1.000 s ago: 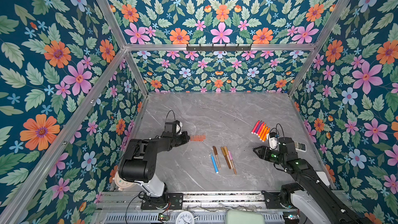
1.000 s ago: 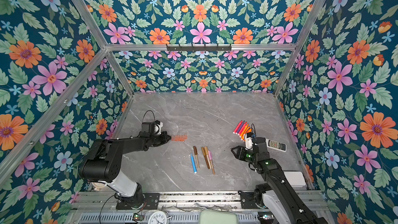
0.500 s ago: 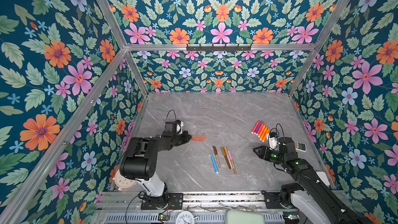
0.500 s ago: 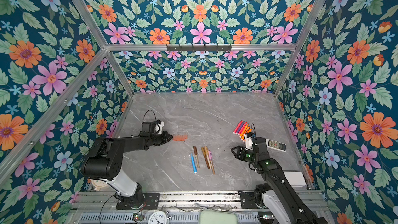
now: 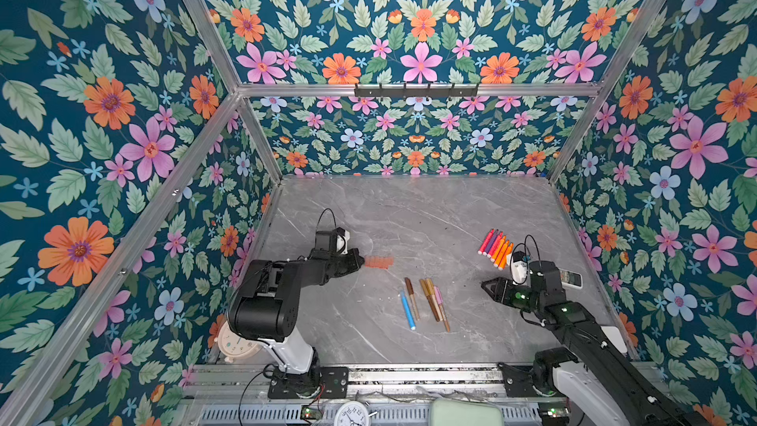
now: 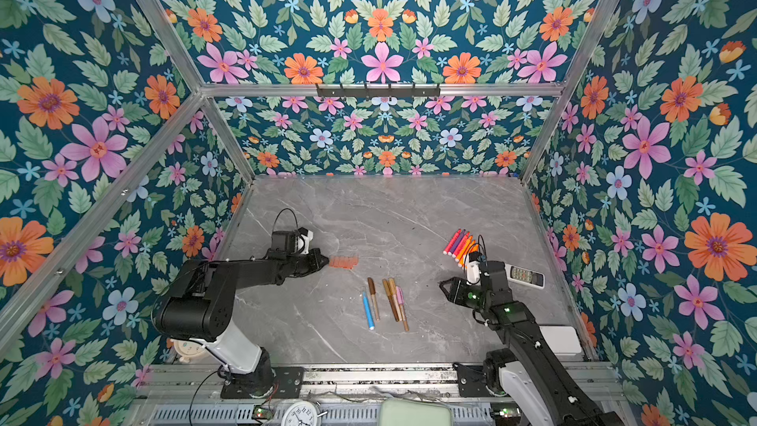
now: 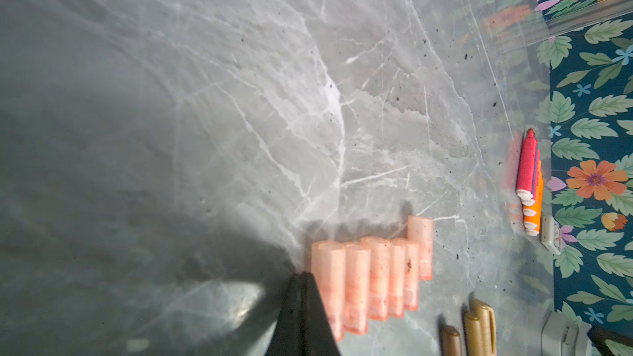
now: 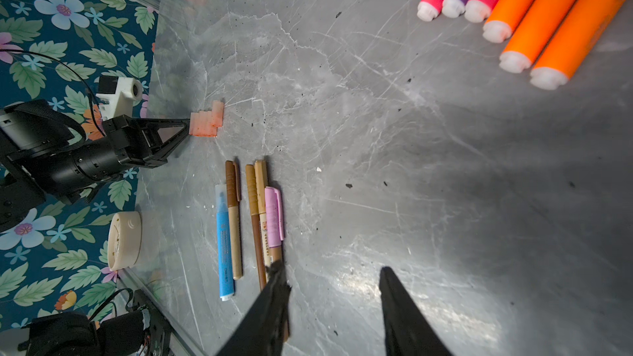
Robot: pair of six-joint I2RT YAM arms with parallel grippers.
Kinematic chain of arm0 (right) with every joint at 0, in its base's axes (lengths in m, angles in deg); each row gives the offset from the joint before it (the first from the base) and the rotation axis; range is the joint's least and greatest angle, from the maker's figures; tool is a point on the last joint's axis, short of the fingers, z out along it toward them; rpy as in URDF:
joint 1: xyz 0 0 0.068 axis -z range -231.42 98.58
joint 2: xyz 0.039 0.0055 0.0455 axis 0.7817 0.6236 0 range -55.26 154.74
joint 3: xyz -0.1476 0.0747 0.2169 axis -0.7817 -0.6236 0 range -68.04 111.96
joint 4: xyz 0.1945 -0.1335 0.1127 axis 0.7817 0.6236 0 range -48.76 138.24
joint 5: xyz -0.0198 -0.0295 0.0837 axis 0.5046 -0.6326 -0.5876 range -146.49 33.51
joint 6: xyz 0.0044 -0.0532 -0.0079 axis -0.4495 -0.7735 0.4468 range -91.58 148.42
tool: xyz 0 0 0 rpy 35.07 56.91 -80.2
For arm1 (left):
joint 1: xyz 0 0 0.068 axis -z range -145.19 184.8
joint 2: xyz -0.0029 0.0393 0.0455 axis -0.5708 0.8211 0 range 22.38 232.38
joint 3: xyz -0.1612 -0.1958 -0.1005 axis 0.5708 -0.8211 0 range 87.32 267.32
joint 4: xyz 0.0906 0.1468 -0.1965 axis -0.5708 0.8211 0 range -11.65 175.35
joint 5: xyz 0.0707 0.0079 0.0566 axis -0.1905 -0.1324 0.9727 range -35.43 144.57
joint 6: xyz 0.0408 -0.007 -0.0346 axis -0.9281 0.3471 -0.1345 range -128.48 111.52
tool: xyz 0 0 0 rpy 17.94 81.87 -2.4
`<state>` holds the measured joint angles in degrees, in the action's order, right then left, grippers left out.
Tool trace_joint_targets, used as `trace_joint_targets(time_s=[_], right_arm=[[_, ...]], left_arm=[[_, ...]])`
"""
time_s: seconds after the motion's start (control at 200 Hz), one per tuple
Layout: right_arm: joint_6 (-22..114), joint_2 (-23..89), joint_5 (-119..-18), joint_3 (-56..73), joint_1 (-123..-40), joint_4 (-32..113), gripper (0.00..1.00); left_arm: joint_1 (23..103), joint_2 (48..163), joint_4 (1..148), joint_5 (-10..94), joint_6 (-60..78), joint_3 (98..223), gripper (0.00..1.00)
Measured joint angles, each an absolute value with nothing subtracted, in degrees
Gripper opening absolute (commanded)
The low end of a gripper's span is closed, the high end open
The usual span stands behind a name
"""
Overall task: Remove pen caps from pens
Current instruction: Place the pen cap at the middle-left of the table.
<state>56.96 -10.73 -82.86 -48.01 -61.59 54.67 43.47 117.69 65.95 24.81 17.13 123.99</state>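
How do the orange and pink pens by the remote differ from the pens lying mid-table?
The orange-and-pink row is uncapped, a felt tip showing in the left wrist view; the mid-table pens still wear caps. The row is orange, pink and purple, packed tight; the mid-table pens are blue, brown, gold and pink. Both lie flat on the table.

1. Grey marble table (image 5: pixel 409 206) beneath both grippers, floral walls (image 5: pixel 123 116) around.
2. Remote (image 6: pixel 525 276) — just behind the right gripper (image 6: pixel 444 284), near a wall.
3. Cream clock (image 8: pixel 124 239) — by the left arm's base.
4. Second clock (image 5: pixel 353 413) on the front rail (image 5: pixel 409 377).
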Motion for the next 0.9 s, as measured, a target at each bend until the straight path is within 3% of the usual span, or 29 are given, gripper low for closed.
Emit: trace_joint_targets(time_s=[0.55,0.9], right_arm=[[56.96,-10.77,-82.84,-48.01,-61.59,54.67,0.44],[56.87,-10.09,-81.63,-47.27,-64.85,55.32,0.43]], left_arm=[[43.43,115.31,67.04,27.52,17.24,122.63,0.0],[43.38,103.51,68.97,33.92,18.42,116.32,0.0]])
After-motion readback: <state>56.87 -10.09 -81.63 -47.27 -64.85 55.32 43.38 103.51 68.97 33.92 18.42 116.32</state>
